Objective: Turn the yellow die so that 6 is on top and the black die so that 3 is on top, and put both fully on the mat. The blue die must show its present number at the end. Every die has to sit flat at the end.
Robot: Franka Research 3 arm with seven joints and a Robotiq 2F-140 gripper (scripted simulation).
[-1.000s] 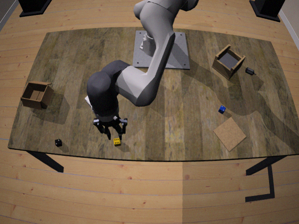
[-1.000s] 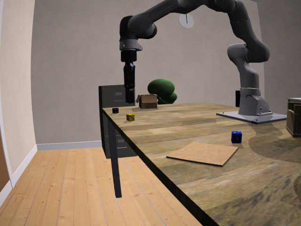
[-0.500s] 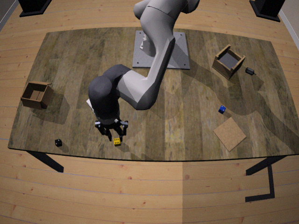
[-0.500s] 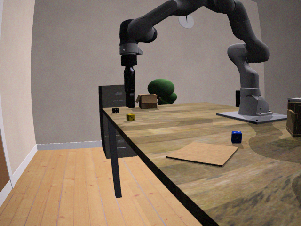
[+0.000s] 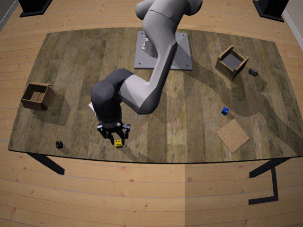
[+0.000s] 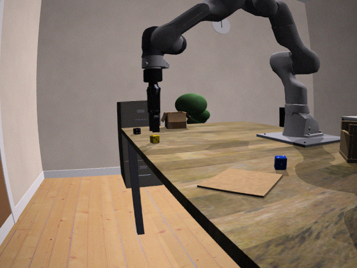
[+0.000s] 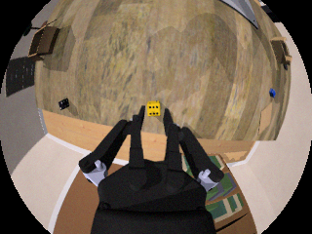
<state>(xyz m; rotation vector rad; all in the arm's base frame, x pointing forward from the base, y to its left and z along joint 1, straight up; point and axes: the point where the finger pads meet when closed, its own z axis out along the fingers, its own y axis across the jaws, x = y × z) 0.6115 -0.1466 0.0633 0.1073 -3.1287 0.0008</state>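
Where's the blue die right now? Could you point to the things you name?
In the top view, the blue die [image 5: 225,110] [image 6: 280,162] [image 7: 272,93] sits on the table's right side, just beyond the square tan mat [image 5: 233,136] [image 6: 240,182] [image 7: 265,118], not on it.

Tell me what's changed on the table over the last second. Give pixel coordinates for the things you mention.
The gripper [image 5: 117,142] [image 6: 154,131] [image 7: 154,112] came down closer to the table, near the yellow die [image 5: 118,143] [image 6: 154,139] [image 7: 153,108]. Nothing was taken hold of or let go. The yellow, black [image 5: 59,144] [image 6: 136,131] [image 7: 63,103] and blue [image 5: 225,110] [image 6: 280,162] [image 7: 272,93] dice and the mat [image 5: 232,136] [image 6: 240,182] [image 7: 265,119] stayed put.
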